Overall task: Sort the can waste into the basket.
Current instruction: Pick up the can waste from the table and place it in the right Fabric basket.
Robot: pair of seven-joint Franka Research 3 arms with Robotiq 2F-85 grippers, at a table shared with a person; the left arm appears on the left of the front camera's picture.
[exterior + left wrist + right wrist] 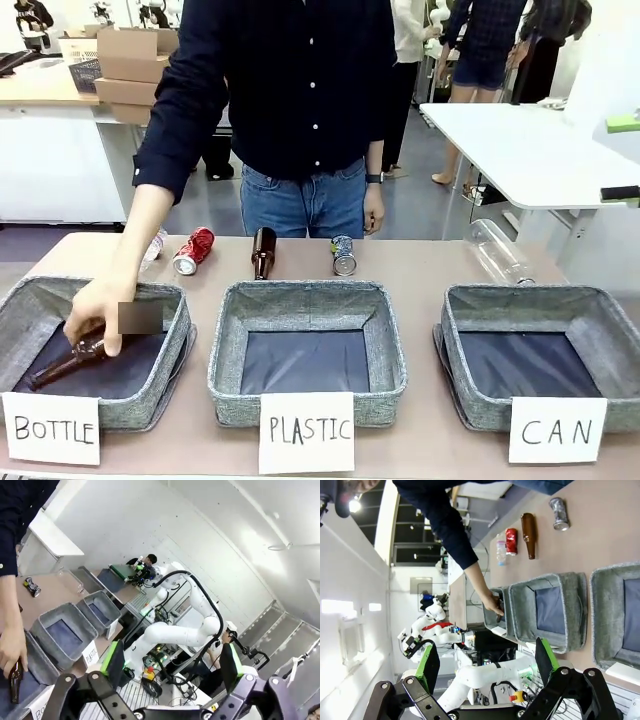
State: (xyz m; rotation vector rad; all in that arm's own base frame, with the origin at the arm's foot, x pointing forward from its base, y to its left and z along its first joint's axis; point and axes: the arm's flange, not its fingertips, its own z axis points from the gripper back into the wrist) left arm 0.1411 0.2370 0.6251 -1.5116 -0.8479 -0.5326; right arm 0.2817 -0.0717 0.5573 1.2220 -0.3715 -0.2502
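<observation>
Red can [193, 250] on its side near the far edge of the bench [425, 420], left of centre, just beside a small clear bottle [155, 245] to its left. Blue and silver can [343, 256] also on its side along the same far strip, with a brown bottle [263, 252] lying between the two cans. Both cans out on the bench top, well apart from the CAN basket [540, 312]. That basket at the near right, dark lining in plain sight, white "CAN" sign [557, 430] against its near wall. A larger clear plastic bottle [497, 250] lying just behind its far wall.

PLASTIC basket [310, 293] in the middle and BOTTLE basket [30, 300] at the near left, each behind its own handwritten sign. Person's hand [95, 312] down inside the BOTTLE basket, closed round the body of a second brown bottle [65, 363], tilted, neck toward the dark lining.

Left arm's jaws spread wide, green pads [111, 661] far apart, up in open air off the bench. Right arm's jaws likewise spread wide, green pads [427, 666] far apart, raised clear of the baskets.
</observation>
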